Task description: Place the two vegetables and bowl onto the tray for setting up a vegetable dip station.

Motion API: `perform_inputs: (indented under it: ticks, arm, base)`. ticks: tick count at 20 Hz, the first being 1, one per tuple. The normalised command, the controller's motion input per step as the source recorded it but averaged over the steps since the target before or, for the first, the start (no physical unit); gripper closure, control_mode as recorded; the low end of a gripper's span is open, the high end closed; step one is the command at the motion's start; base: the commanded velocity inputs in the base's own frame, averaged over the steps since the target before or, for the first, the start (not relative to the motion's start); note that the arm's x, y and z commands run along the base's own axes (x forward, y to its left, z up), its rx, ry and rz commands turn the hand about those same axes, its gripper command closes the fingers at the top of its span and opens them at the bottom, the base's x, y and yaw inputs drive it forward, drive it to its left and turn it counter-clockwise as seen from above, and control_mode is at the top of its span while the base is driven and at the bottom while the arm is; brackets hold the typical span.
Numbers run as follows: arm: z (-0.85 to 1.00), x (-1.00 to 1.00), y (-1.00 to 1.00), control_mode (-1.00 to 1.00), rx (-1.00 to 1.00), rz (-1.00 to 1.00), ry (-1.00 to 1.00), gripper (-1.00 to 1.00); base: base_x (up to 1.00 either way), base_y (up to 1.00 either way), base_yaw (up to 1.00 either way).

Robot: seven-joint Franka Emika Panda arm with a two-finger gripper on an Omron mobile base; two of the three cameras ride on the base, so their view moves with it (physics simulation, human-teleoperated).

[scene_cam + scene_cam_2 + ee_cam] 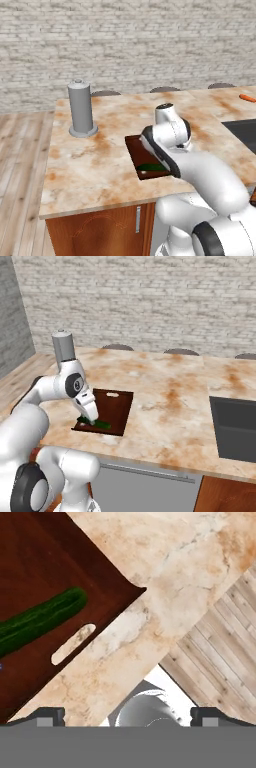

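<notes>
The dark green vegetable [40,619] lies flat on the reddish-brown tray [50,562], close to the slot handle [73,643] at its near short end. It also shows on the tray [116,403] as a green strip [99,424] and from the left [152,167]. My gripper [88,417] hovers just above that end of the tray, open, its fingertips [50,716] wide apart with nothing between them. The orange carrot [247,98] rests on the counter far to the right. The bowl is out of view.
A tall grey cylinder [81,109] stands on the marble counter behind and left of the tray. A dark sink [234,426] is set into the counter on the right. The counter's front edge runs just below the tray, with wooden floor beyond.
</notes>
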Motion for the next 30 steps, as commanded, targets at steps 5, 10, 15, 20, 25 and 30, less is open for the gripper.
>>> perform_inputs:
  ticks: [5,10,15,20,25,30]
  arm:
    - [0.18,-0.29,-0.15,-1.00,0.01,0.20,0.00,-1.00]
    - [0.13,-0.33,-0.07,-1.00,0.07,0.16,-0.01,-1.00]
    - [0.15,-0.32,-0.04,-1.00,0.15,0.12,-0.05,-1.00]
    - [0.08,-0.25,0.00,-1.00,0.07,0.11,-0.13,-1.00]
    - [0.11,-0.08,0.00,-1.00,0.00,0.05,-0.03,-1.00]
    - [0.05,-0.02,0.00,-1.00,0.00,0.02,0.00,-1.00]
  base:
    - [0.00,0.00,0.00]
    - [0.00,0.00,0.00]
    - [0.00,0.00,0.00]
    - [0.00,0.00,0.00]
    - [0.00,0.00,0.00]
    - [0.00,0.00,0.00]
